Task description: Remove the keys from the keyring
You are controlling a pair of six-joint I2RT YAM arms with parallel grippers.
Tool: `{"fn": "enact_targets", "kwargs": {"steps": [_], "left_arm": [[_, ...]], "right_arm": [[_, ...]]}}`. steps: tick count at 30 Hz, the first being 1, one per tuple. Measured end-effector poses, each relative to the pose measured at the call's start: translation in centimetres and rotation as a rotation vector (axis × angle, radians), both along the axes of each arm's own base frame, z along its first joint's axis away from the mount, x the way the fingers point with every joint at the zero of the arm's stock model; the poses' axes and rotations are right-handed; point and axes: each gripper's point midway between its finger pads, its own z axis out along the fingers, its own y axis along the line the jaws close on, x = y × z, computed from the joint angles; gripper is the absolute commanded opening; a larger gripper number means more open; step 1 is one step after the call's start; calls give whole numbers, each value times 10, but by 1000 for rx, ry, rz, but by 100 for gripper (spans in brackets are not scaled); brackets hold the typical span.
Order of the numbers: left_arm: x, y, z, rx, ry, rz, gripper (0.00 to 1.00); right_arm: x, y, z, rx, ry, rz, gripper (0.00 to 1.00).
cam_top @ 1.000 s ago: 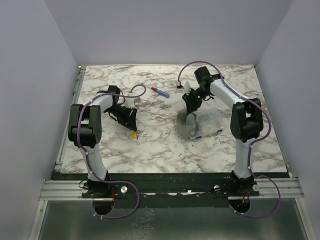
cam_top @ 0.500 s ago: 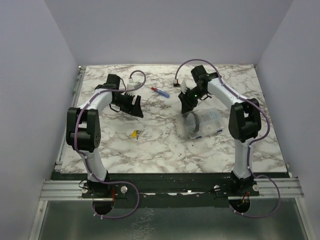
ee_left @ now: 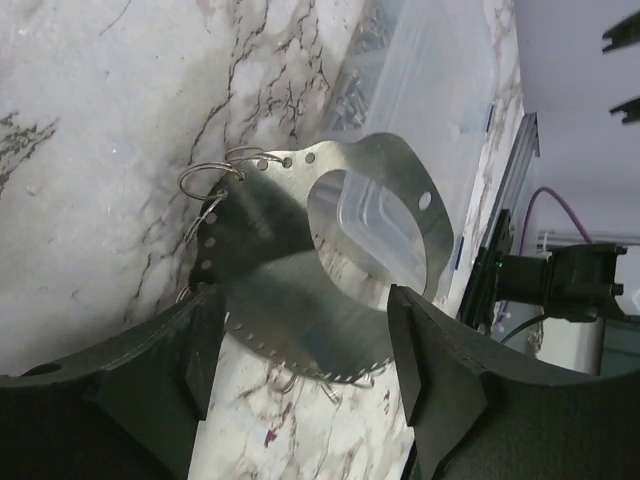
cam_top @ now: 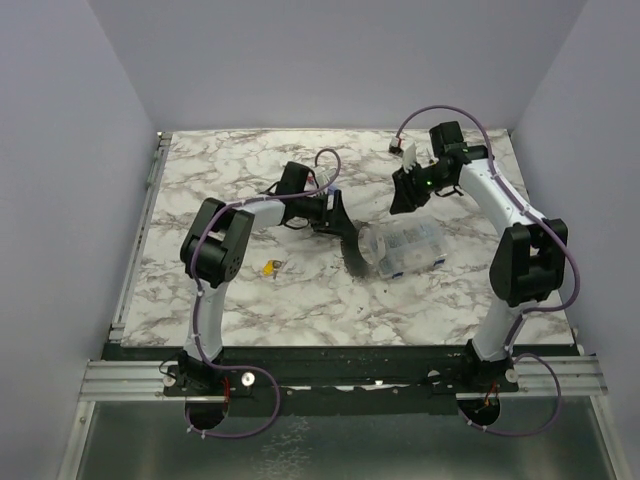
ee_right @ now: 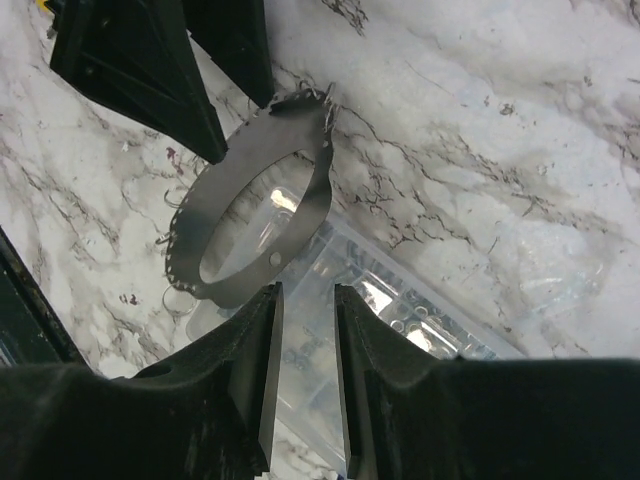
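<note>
The keyring [cam_top: 372, 248], a wide grey metal band bent into a hoop, stands on edge just right of the middle of the top view. It rests against the near left end of a clear plastic box [cam_top: 415, 243] on the marble surface [cam_top: 300, 305]. In the left wrist view the hoop [ee_left: 300, 290] fills the centre of the frame. The box corner shows through its opening, and a row of small holes runs along its rim. Thin wire loops [ee_left: 215, 175] hang from the rim at the upper left of the hoop.

The left pincer [cam_top: 334, 221] reaches in from the left at the hoop's side. Its jaws stand wide apart in the left wrist view [ee_left: 300, 305], and the lower arc of the hoop lies between the two fingers. The hoop's rim runs right up to the left finger [ee_left: 190, 350]. I cannot tell whether either finger presses on the metal, and nothing is clamped.

The right pincer [cam_top: 408, 195] hangs over the far side of the box, above and to the right of the hoop in the top view. In its own wrist view [ee_right: 307, 300] the jaws are parted by a narrow gap. Only the box shows through that gap, so this pincer holds nothing. The hoop [ee_right: 250, 210] lies just beyond its fingertips, and the left pincer's dark fingers [ee_right: 130, 70] sit at the upper left of that frame.

One small yellow key [cam_top: 268, 267] lies loose on the surface at left centre of the top view, well apart from the keyring. I cannot make out any keys on the hoop itself.
</note>
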Motion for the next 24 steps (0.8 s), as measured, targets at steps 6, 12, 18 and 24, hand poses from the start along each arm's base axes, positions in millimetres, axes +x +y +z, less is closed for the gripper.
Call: {"fn": "enact_targets", "kwargs": {"steps": [6, 12, 18, 24], "left_arm": [[8, -12, -8, -36, 6, 21, 69], [15, 1, 6, 20, -217, -37, 69], [27, 16, 40, 179, -531, -81, 76], [24, 7, 36, 230, -750, -274, 76]], "right_arm": [[-9, -4, -8, -3, 31, -14, 36], [-11, -4, 0, 1, 12, -13, 36], [-14, -5, 2, 0, 5, -15, 36], [-15, -5, 1, -1, 11, -18, 36]]}}
